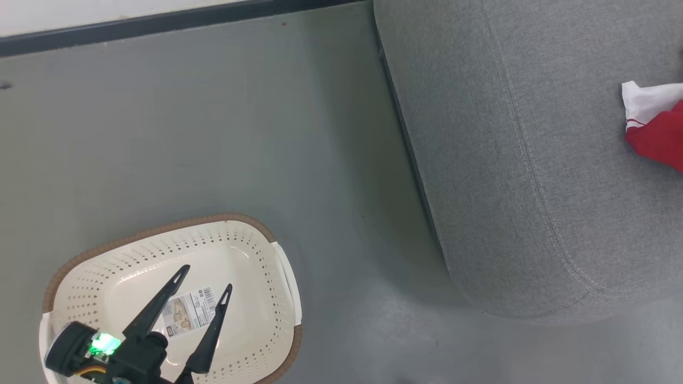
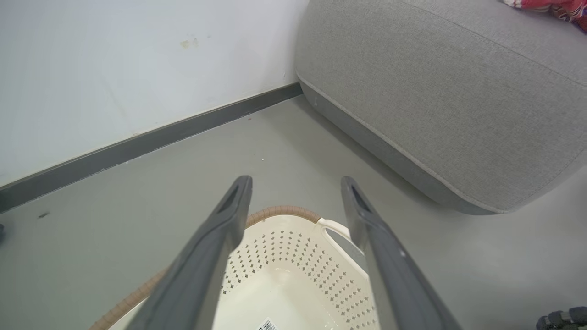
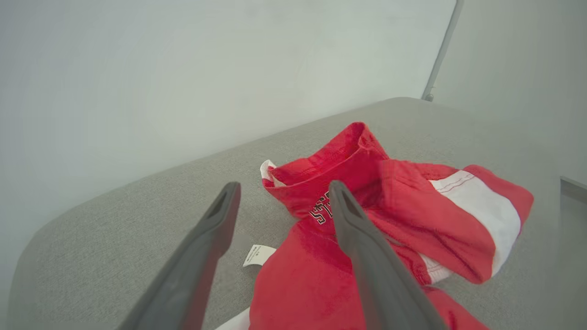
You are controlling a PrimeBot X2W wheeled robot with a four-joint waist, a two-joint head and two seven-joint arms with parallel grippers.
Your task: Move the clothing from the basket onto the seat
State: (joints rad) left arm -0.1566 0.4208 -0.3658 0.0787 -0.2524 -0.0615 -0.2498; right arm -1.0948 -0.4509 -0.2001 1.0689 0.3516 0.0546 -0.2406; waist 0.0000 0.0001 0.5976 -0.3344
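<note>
The cream basket [image 1: 256, 240] with a brown rim stands on the floor at the lower left; inside it shows only a paper label. My left gripper [image 1: 208, 278] hangs open over the basket [image 2: 293, 256], nothing between its fingers. The red clothing [image 1: 659, 136] with white trim lies on the grey seat [image 1: 533, 133] at the right edge. In the right wrist view the clothing [image 3: 403, 220] is a crumpled red heap with a white stripe on the seat [image 3: 137, 220]. My right gripper [image 3: 282, 192] stands open just above it, holding nothing.
Grey floor [image 1: 240, 133] stretches between basket and seat. A white wall with a dark skirting board [image 1: 160, 24] runs along the back. The seat's rounded corner [image 1: 512, 298] juts toward the basket.
</note>
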